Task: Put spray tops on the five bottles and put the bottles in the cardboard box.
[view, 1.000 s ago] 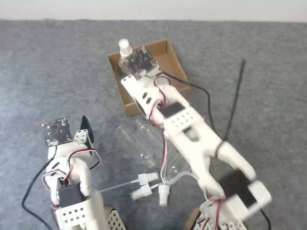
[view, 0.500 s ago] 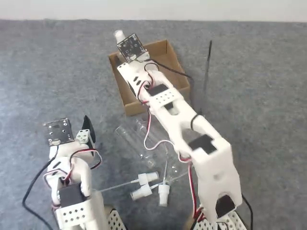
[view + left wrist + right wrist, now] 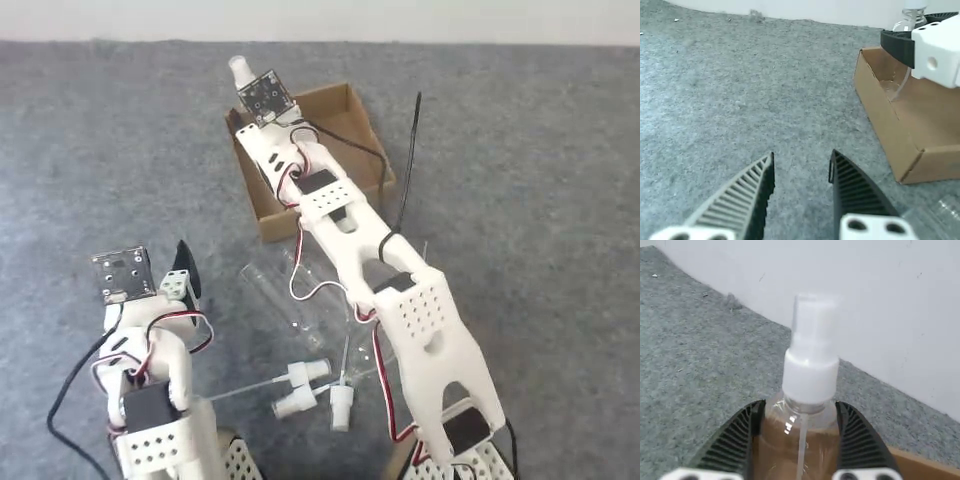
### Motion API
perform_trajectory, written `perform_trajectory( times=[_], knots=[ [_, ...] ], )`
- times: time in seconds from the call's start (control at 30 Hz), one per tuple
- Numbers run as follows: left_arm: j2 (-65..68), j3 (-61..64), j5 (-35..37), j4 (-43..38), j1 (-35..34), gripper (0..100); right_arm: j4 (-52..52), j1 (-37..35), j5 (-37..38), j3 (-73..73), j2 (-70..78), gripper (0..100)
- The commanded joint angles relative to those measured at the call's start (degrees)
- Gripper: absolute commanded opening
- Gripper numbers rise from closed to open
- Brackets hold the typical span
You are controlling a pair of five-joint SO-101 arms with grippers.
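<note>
Right wrist view: bottle [image 3: 801, 432] upright, sprayer up

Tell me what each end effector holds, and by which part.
The right end effector is shut on the clear plastic bottle with white spray top, gripping its upper body just below the cap. The left end effector is open, holding nothing.

Right gripper [image 3: 800, 410] clamped; left gripper [image 3: 801, 157] (spread)
</note>
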Motion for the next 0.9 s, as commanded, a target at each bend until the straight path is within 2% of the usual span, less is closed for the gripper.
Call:
perform_trajectory(
  times=[0.0,0.07,0.37,0.6,0.77,0.87],
  knots=[
    [-0.5,-0.3,0.9,-0.6,0.1,17,-1.1,0.4,-6.7,-4.7,-0.8,0.9],
    [-0.4,-0.3,0.9,-0.6,0.1,17,-1.0,0.3,-9.3,-4.8,-0.7,0.9],
    [-0.4,-0.3,0.9,-0.6,0.0,17,-0.8,-1.4,-8.7,-3.1,-0.5,1.0],
    [-0.4,-0.3,0.9,-0.6,0.0,17,-1.5,-2.3,-0.3,-3.4,2.2,1.0],
    [-0.4,-0.3,0.9,-0.6,0.0,17,-1.5,-2.8,1.4,-3.4,2.4,1.4],
    [-0.4,-0.3,0.9,-0.6,0.0,17,-1.2,-2.7,1.4,-3.4,2.6,8.2]
  ],
)
